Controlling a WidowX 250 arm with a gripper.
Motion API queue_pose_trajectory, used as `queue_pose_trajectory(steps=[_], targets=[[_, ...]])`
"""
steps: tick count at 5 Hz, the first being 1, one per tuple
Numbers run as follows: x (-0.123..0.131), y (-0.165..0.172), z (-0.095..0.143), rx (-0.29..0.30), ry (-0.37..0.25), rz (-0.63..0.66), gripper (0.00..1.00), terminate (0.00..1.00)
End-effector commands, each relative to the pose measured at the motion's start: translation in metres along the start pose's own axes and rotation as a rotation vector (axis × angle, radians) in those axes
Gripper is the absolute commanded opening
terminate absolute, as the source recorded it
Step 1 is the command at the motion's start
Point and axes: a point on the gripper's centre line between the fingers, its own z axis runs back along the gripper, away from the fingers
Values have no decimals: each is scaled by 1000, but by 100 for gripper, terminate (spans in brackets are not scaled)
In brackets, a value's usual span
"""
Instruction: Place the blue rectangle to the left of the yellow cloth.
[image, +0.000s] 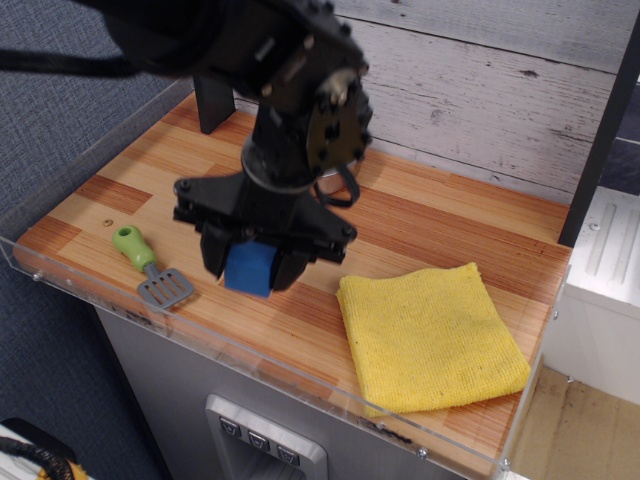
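The blue rectangle (249, 270) looked matte and solid. The yellow cloth (430, 335) showed fuzzy terry pile. The gripper (252, 266) was black, slightly glossy. The table (420, 225) was smooth striped wood laminate, edged with clear plastic.
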Motion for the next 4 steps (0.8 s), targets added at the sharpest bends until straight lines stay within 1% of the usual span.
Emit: queue_pose_trajectory(steps=[1, 2, 3, 4], targets=[[-1, -2, -12, -2, 22, -14, 0, 0], [5, -5, -27, -11, 63, -27, 0, 0], [9, -6, -36, -15, 97, -29, 0, 0], [10, -6, -37, -13, 121, -23, 100, 0]])
